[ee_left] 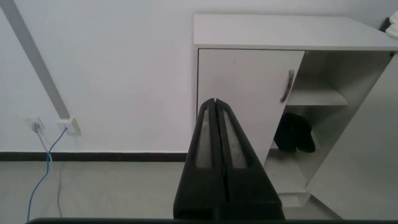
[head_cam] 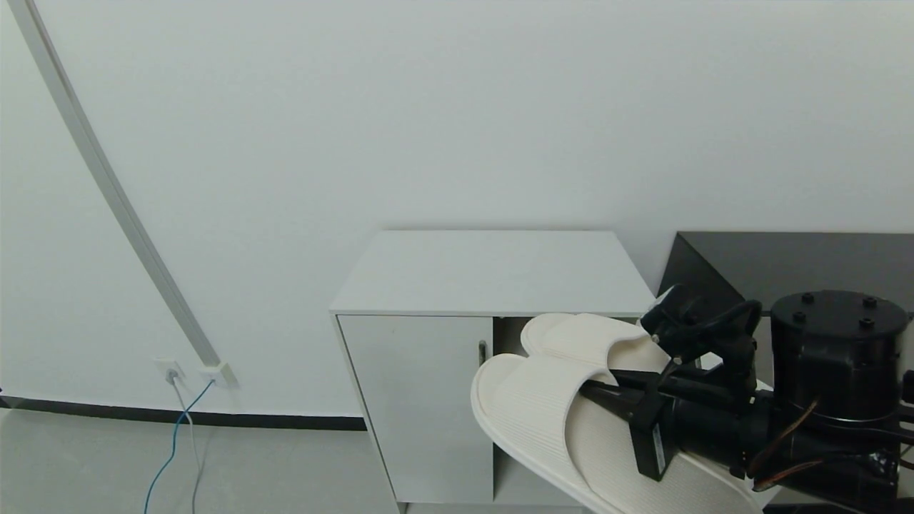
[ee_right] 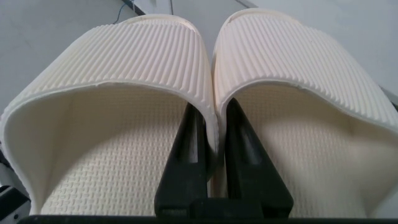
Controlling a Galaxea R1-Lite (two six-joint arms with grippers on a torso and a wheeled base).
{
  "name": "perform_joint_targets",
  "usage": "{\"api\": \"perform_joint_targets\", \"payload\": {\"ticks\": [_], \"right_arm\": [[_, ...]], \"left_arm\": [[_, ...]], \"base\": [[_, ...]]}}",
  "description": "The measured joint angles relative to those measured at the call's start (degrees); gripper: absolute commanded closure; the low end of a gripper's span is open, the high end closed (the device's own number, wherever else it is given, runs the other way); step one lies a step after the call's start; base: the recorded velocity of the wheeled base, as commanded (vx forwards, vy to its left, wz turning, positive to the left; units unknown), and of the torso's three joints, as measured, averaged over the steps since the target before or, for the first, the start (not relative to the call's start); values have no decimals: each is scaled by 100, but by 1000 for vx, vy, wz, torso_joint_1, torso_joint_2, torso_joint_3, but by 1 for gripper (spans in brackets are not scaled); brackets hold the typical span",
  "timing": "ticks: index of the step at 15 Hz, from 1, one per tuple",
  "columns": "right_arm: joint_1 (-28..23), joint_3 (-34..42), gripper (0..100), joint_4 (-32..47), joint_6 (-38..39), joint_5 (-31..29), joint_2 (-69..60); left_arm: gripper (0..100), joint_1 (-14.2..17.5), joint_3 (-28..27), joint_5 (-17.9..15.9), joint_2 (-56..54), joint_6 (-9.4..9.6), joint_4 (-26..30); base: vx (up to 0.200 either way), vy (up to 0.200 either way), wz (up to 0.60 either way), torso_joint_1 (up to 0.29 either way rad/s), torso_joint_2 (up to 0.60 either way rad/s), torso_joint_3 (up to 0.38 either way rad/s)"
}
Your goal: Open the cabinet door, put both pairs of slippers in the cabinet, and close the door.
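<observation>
Ribbed cream fabric covers the uppers of the two slippers (ee_right: 137,68), running in fine parallel ridges over rounded, closed toes, while the insoles show a small waffle-like grid and the soles end in a thin, smooth rim. The right gripper (ee_right: 214,112) has one black, wedge-shaped finger slid under each upper, with the two adjoining inner walls pinched between them, so its pincer is clamped on the pair. In the head view these slippers (head_cam: 543,400) hang side by side in the air off that gripper (head_cam: 607,391), toes toward the cabinet (head_cam: 493,271) and overlapping its right half. The cabinet is a plain white box with flat matte panels and square edges; its left door (head_cam: 418,400) is flush and closed, with a slim curved handle (ee_left: 286,86) at its inner edge. The right half stands open, showing a white shelf (ee_left: 317,96) and, below it, a dark pair (ee_left: 296,134) of footwear standing at the back of the lower compartment. The left gripper (ee_left: 215,106) has its long, dark, tapered fingers pressed together with nothing between them, pointing toward the closed door.
</observation>
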Motion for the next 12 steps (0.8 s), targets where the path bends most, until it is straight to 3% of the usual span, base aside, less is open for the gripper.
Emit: {"api": "perform_joint_targets", "payload": {"ticks": [12], "right_arm": [[66,96,100,-129,-9,13,57]], "left_arm": [[100,2,-2,0,0,-2,-2]], "base": [[0,0,0,-204,481,282]]}}
